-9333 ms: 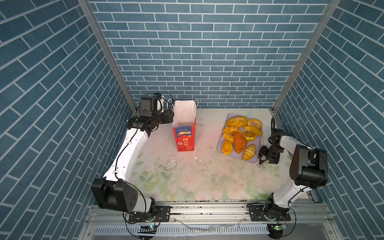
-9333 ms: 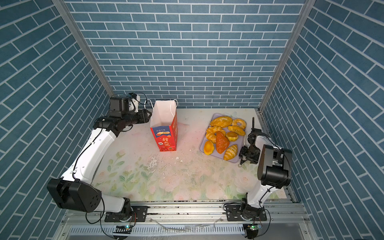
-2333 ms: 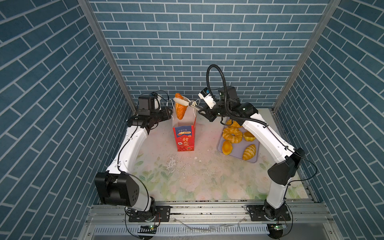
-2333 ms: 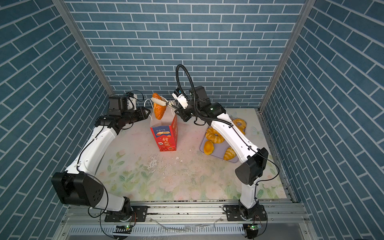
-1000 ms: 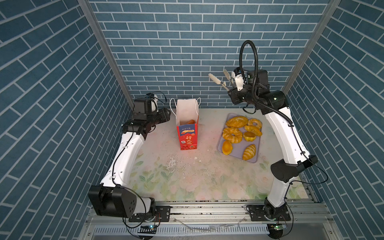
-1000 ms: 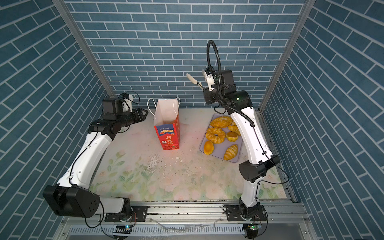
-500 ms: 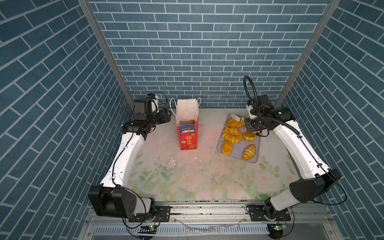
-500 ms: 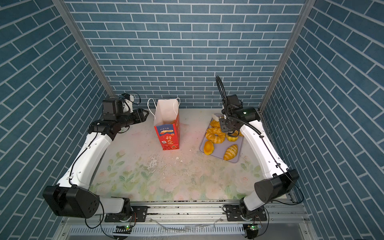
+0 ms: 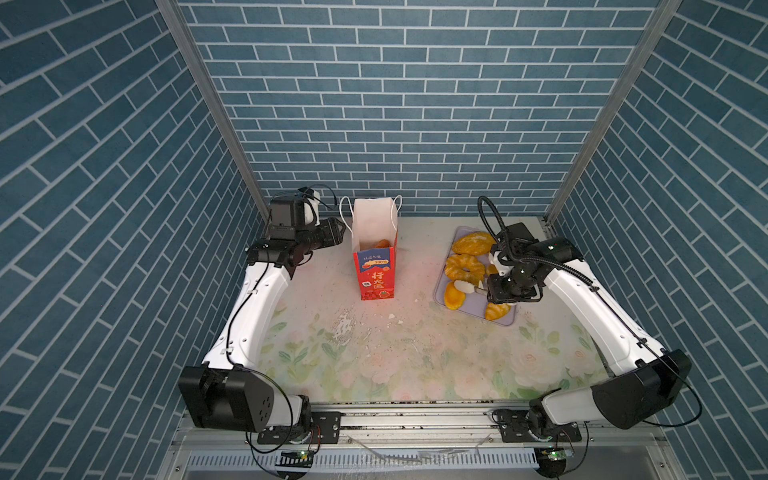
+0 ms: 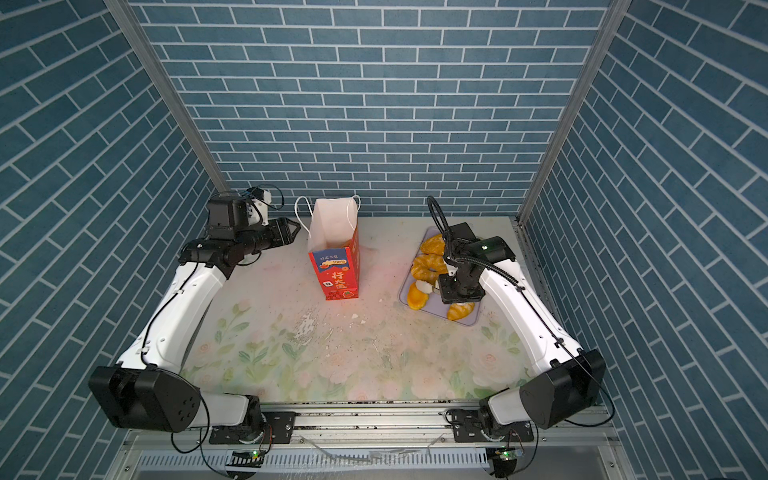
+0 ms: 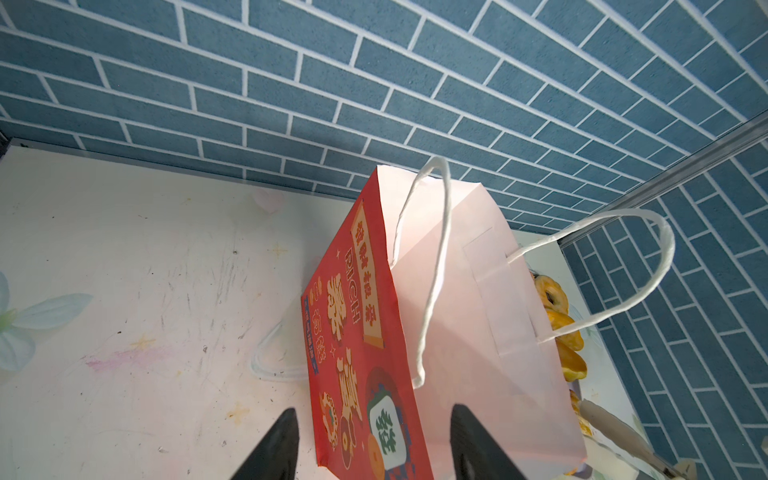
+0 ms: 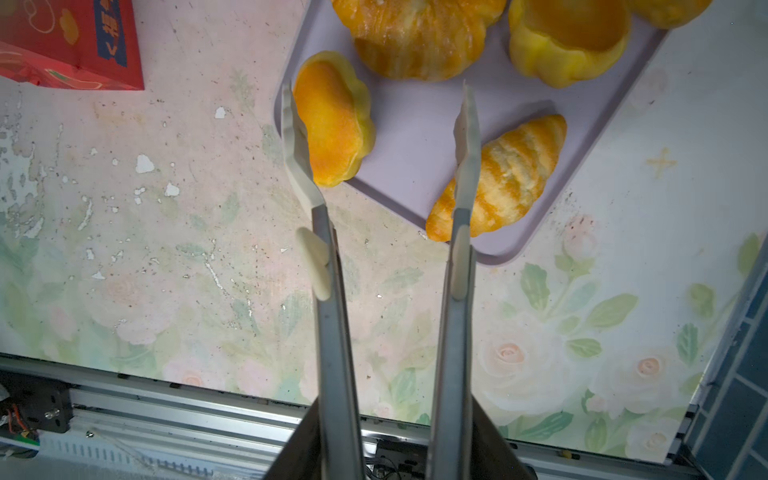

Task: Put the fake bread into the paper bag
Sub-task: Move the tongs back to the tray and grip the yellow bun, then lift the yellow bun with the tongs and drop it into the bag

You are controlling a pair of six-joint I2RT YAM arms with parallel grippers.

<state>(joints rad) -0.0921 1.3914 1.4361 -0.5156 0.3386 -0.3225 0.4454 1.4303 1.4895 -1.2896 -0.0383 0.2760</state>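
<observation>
blue brick-patterned walls close in a flower-printed bench (image 9: 374,353). the paper bag (image 9: 375,266) stands upright at the far middle, its long axis vertical and its mouth open upward. both top views look down into it and show one orange-brown piece of fake bread (image 9: 379,243) low inside, which the left wrist view cannot see. that wrist view shows instead the bag's broad red side, reading "rich" among gold chinese characters. the narrow front seen in the top views carries "100%" on a blue label. the left gripper (image 10: 293,230) hangs just left of the bag, fingers apart, holding nothing. the rest of the bread lies on a lilac tray (image 9: 505,321) at the right. only the right wrist view shows the right gripper (image 12: 378,104) plainly. its long white-tipped fingers stand apart over bare tray, a small tart (image 12: 332,120) beside one and a croissant (image 12: 505,174) beside the other, nothing clamped. the croissant lies diagonally, one tip at the tray's near rim.
</observation>
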